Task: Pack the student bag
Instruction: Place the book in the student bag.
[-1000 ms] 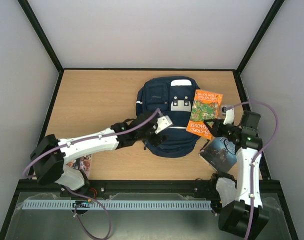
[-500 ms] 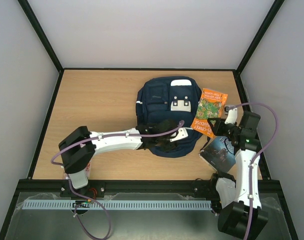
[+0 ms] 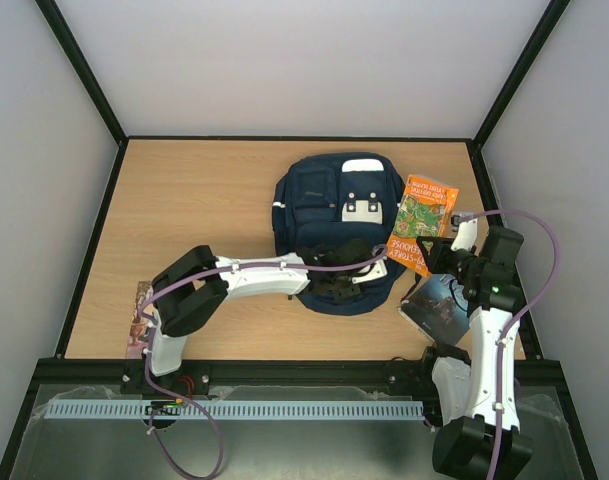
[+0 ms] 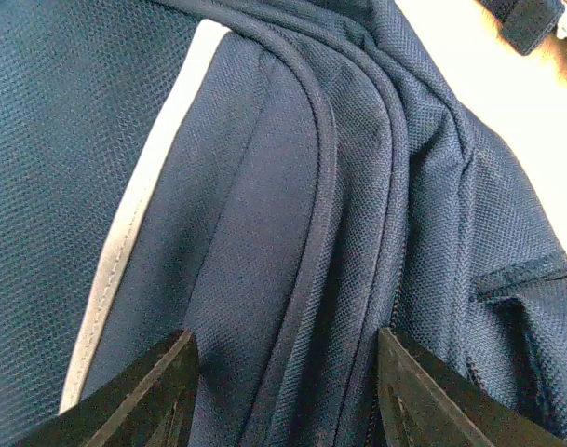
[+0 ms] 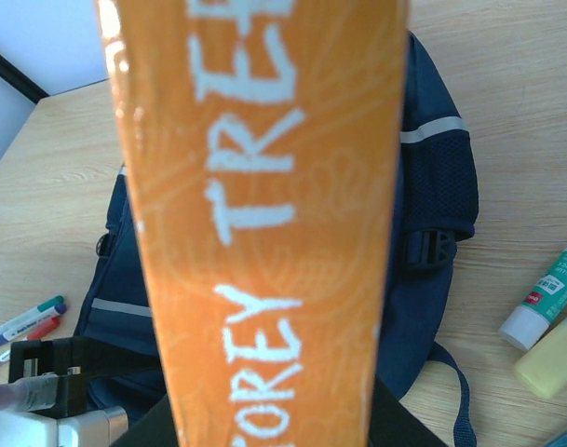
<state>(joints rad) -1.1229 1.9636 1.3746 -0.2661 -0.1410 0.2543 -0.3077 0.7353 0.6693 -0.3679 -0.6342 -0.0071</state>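
The student bag [image 3: 324, 205], navy with white stripes, lies flat in the middle of the table. My left gripper [image 3: 350, 279] reaches across to its near edge. In the left wrist view its jaws [image 4: 288, 391] sit on either side of a bunched fold of the bag [image 4: 264, 214] beside the zip, and the fabric fills the gap. My right gripper [image 3: 436, 262] is shut on an orange book [image 3: 424, 222], held tilted just right of the bag. In the right wrist view the orange book [image 5: 264, 186] fills the middle, with the gripper [image 5: 274, 430] at its lower end.
A dark book [image 3: 439, 305] lies under the right arm. A colourful book [image 3: 141, 318] lies at the near left edge. In the right wrist view, pens [image 5: 22, 321] lie left of the bag, and a glue stick [image 5: 544, 293] and a yellow item [image 5: 548, 358] lie to its right.
My left arm has swung right along the bag's near edge and its jaws have narrowed onto the fabric. The right gripper has shifted the orange book slightly right.
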